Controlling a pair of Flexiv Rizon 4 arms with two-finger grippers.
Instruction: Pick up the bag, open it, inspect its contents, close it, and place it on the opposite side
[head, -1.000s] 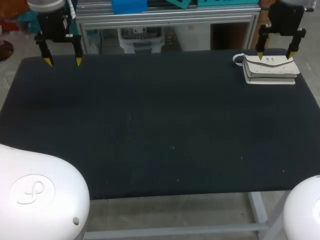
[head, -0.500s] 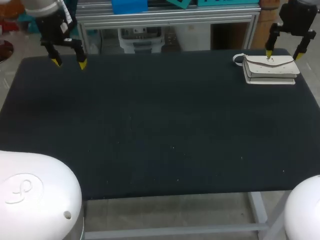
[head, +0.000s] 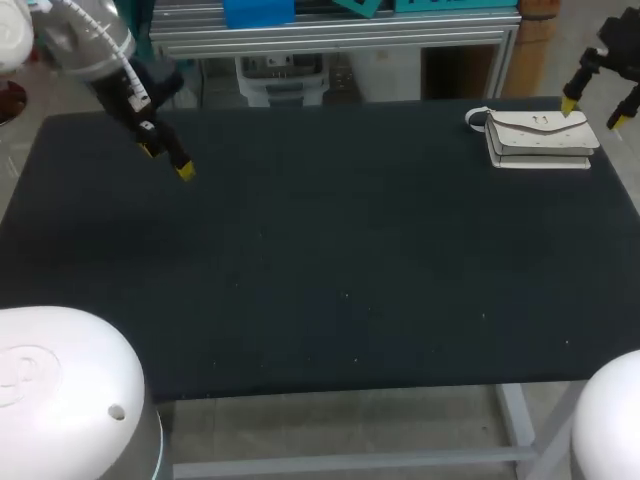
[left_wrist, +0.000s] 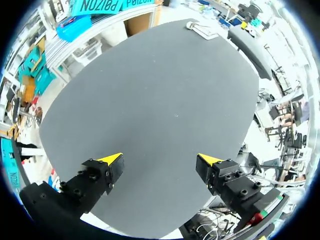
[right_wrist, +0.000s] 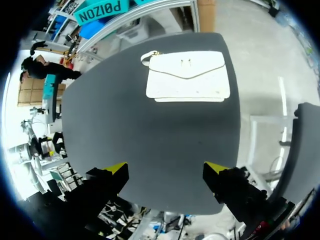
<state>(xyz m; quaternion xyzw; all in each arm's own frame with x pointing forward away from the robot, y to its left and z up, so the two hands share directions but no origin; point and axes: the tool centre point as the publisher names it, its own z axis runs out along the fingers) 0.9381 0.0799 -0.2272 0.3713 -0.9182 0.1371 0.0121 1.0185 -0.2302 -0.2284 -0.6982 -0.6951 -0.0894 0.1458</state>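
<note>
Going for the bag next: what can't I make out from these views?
Inside of the bag: hidden by its shut flap, in the head and right wrist views.
Its clasp: too small to tell the type in either view.
Its strap: only a loop shows, the rest is behind the bag.
Left wrist view: the bag is too small for any detail.

Our worktable (head: 330, 250), topped edge to edge with a black mat flecked with a few pale specks, stands on a pale metal frame (head: 515, 420). On it we see a white bag (head: 540, 138), lying flat near the far right corner with its envelope flap facing up and a small strap loop (head: 476, 120) curling off its left end onto the mat
</note>
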